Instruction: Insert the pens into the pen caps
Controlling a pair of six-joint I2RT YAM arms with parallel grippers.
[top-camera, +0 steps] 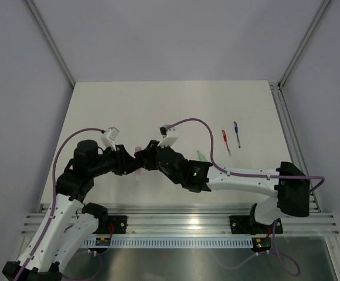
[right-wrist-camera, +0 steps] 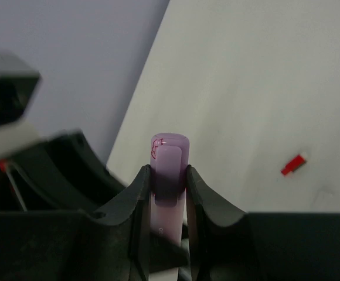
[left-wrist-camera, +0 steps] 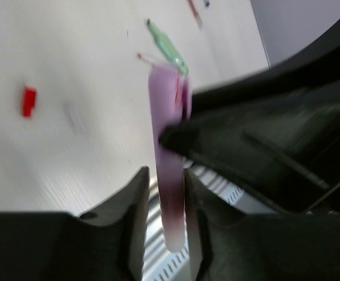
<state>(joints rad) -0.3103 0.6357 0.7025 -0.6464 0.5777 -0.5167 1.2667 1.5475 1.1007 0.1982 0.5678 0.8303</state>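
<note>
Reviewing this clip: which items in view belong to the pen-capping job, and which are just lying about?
Job: pink pen in left gripper; pink cap in right gripper; red pen, blue pen, green pen and red cap on the table.
Not the job: purple cables, base rail, both rig parts.
</note>
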